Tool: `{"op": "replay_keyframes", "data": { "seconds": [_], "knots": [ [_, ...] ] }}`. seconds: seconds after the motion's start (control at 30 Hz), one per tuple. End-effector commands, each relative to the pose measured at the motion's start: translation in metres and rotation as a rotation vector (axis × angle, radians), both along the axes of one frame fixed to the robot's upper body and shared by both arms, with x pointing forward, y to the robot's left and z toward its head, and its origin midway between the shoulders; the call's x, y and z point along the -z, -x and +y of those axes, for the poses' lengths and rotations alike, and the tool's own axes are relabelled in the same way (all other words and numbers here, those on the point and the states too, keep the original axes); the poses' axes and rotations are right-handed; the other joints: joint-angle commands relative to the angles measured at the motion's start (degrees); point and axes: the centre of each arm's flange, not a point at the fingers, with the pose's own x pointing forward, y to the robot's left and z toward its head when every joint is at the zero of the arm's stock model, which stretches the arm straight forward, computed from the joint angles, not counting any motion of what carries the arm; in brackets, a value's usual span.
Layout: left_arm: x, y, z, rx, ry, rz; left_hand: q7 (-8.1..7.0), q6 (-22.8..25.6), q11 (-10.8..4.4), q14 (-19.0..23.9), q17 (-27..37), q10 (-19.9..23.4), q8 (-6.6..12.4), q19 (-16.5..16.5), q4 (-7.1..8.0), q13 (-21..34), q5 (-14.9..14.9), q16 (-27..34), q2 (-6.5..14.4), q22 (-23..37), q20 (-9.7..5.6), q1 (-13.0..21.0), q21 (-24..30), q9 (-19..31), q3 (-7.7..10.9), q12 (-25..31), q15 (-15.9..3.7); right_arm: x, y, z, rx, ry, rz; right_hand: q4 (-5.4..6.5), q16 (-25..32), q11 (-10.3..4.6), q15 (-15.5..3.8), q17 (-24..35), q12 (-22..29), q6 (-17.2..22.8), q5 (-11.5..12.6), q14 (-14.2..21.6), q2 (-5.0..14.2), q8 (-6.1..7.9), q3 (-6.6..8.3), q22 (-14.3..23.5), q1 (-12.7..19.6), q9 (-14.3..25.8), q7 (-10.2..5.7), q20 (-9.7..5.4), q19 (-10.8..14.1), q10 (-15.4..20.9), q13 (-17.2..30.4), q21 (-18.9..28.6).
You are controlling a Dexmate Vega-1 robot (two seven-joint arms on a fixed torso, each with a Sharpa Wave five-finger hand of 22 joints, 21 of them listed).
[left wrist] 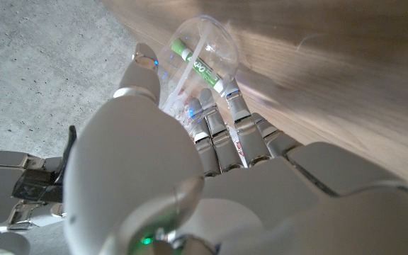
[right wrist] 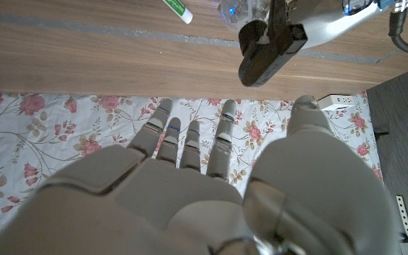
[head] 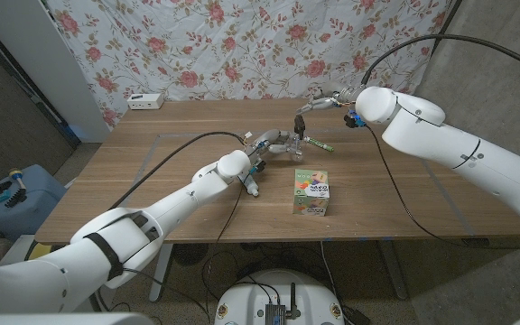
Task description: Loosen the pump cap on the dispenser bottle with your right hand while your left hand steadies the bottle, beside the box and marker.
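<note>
A clear dispenser bottle [head: 296,150] stands mid-table with its black pump cap [head: 300,124] on top. My left hand [head: 267,146] holds the bottle from the side; in the left wrist view its fingers [left wrist: 218,127] wrap the clear bottle [left wrist: 202,53]. My right hand [head: 323,99] hovers just beyond and above the pump with its fingers spread, holding nothing. In the right wrist view, the fingers [right wrist: 190,145] stop short of the pump cap [right wrist: 266,51]. A green-and-white marker [head: 318,144] lies right of the bottle. The small colourful box [head: 312,194] stands nearer me.
A white power strip [head: 146,101] lies at the table's back left by the floral curtain. Black cables [head: 188,144] trail over the table along both arms. A blue bin [head: 12,194] sits on the floor, left of the table.
</note>
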Motion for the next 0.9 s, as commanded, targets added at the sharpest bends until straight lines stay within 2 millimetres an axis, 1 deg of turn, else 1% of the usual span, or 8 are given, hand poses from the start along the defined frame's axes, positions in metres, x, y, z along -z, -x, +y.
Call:
{"op": "replay_keyframes", "data": {
  "seconds": [0.03,0.5,0.9],
  "knots": [
    [-0.001,0.0,0.0,0.0,-0.001,-0.002,-0.55,3.9,-2.75,1.6,0.0,3.3,0.32,0.1,2.79,8.8,0.2,0.4,7.1,0.1,-5.44,-1.7,0.0,0.3,3.23,0.1,-5.5,0.001,0.003,0.009,0.076,0.048,0.005,0.22,0.2,0.69,0.15,0.2,-0.1,0.3,0.1,0.5,-0.13,-0.05,-0.37,0.1,-0.8,0.2,0.62,0.22,0.7,0.2,0.2,0.4],
    [0.0,0.004,-0.001,-0.002,-0.005,-0.003,-0.61,3.9,-2.73,1.5,0.0,3.3,0.27,0.1,2.79,9.0,0.2,0.3,7.2,0.1,-5.42,-1.8,0.0,0.3,3.36,-0.1,-5.5,0.008,0.003,0.015,0.11,0.085,0.043,0.35,-0.1,1.34,0.76,0.2,-0.5,-0.3,0.1,0.2,-0.63,-0.19,-0.81,0.1,-2.0,0.5,1.39,0.67,0.4,-0.8,0.2,0.2],
    [0.003,0.005,-0.004,-0.004,-0.004,0.004,-0.61,4.0,-2.76,1.7,-0.1,3.5,0.28,0.0,2.83,9.1,0.2,0.3,7.2,0.1,-5.4,-2.0,0.0,0.3,3.48,-0.1,-5.46,0.013,-0.001,0.019,0.133,0.114,0.078,0.31,-0.2,1.59,1.06,0.2,-0.6,-0.6,0.2,0.0,-0.8,-0.2,-0.95,0.1,-2.4,0.7,1.57,0.77,0.2,-1.2,0.2,0.1]
  ]
}}
